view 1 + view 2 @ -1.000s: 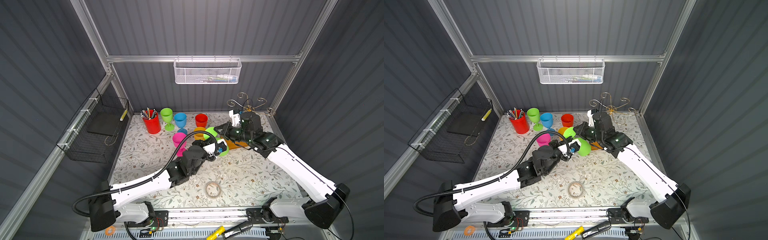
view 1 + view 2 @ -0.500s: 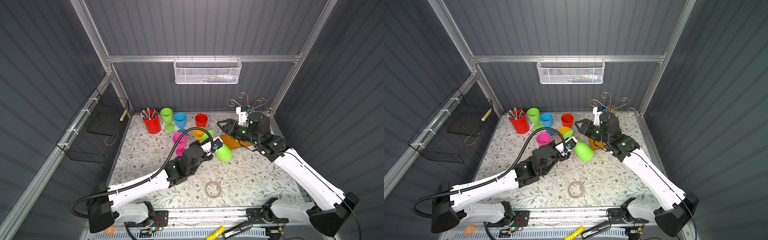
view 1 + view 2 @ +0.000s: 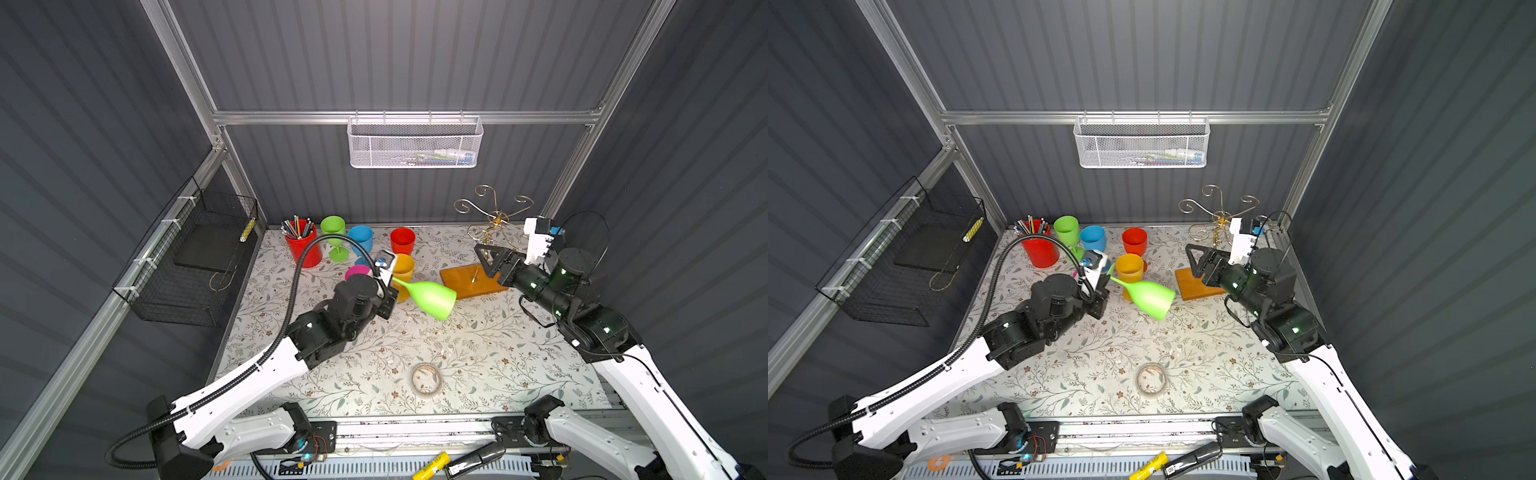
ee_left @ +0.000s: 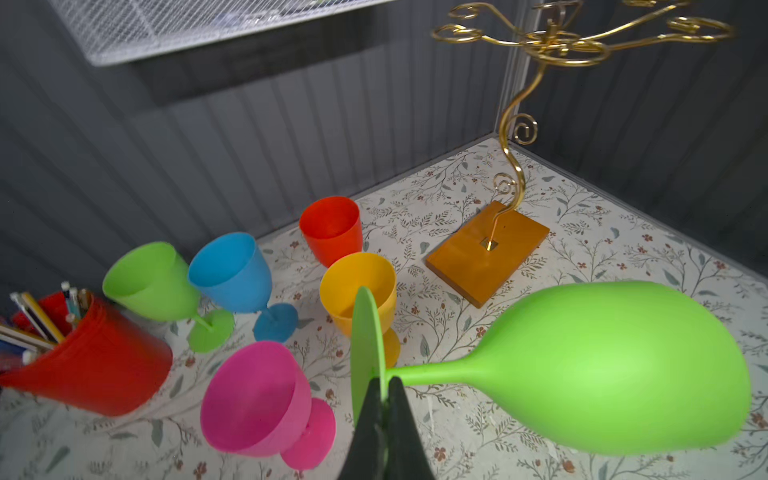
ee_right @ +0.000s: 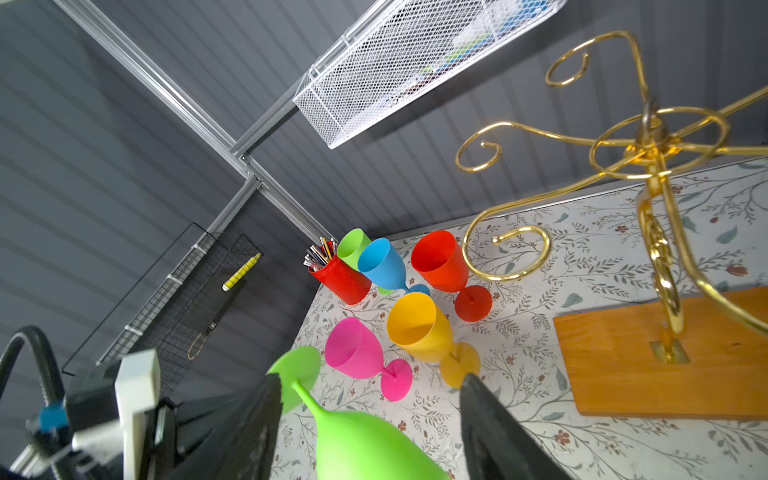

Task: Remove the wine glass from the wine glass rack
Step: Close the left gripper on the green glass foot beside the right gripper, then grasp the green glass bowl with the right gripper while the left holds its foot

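Found wine glass (image 3: 432, 297) off the wine glass rack (image 3: 494, 216), held sideways above the tabletop (image 3: 478, 353), just beside the rack's wooden base (image 3: 463, 282). Confirmed in left wrist view alone: left gripper (image 4: 384, 384) pinching the stem at the foot. Noted right gripper (image 3: 484, 259) spread over that base, apart from the glass in both top views.

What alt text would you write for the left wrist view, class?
The shut left gripper holds a lime-green wine glass sideways at its foot, above the floral table. Nearby stand five coloured goblets, a red pencil cup and the bare gold wine glass rack.
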`<state>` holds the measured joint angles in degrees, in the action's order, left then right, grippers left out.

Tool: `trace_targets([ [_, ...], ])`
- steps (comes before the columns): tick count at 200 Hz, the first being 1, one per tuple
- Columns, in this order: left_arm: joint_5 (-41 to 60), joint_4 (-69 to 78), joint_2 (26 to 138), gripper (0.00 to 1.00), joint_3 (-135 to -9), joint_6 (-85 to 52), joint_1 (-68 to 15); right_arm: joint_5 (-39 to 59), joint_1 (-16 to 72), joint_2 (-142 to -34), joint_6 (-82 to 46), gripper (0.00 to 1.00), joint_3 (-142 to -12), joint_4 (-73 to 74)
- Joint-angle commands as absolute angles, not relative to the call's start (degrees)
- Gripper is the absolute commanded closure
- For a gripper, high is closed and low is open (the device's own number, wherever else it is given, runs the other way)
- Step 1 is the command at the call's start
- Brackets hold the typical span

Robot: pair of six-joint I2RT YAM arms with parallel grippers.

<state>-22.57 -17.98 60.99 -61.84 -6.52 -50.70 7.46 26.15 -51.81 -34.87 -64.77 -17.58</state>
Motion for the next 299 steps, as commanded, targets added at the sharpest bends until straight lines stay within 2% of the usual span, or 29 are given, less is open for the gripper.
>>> trace_targets([
  [1,-15.7,-24.1,57.8,1.0,-63.7,-18.2,-46.3,8.1,28.1,-52.3,-31.3,0.32,-62.8,-17.2],
  [51,-3.1,-28.6,56.8,1.0,-66.6,-24.3,-33.7,6.1,34.4,-58.3,-29.4,0.34,-64.8,-16.7],
  [104,14.6,-22.0,57.2,1.0,-63.9,-29.3,-21.8,6.9,37.4,-66.0,-30.6,0.36,-67.3,-15.0],
  [188,22.7,-17.7,58.5,1.0,-61.9,-30.5,-18.1,9.2,39.6,-76.1,-33.4,0.41,-75.0,-12.6],
  [209,24.2,-16.3,59.1,1.0,-61.9,-31.7,-17.5,9.3,40.2,-77.8,-34.4,0.5,-76.3,-12.0],
  [270,24.8,-14.5,60.3,1.0,-60.6,-32.4,-16.9,9.4,41.2,-76.7,-39.2,0.92,-78.7,-10.7],
  [285,23.9,-15.1,60.5,1.0,-60.7,-31.9,-16.9,9.0,41.8,-76.8,-39.5,1.0,-79.4,-11.2],
  [299,22.9,-16.2,60.5,0.94,-60.9,-30.9,-16.9,8.2,42.4,-76.7,-39.3,1.0,-80.1,-11.9],
])
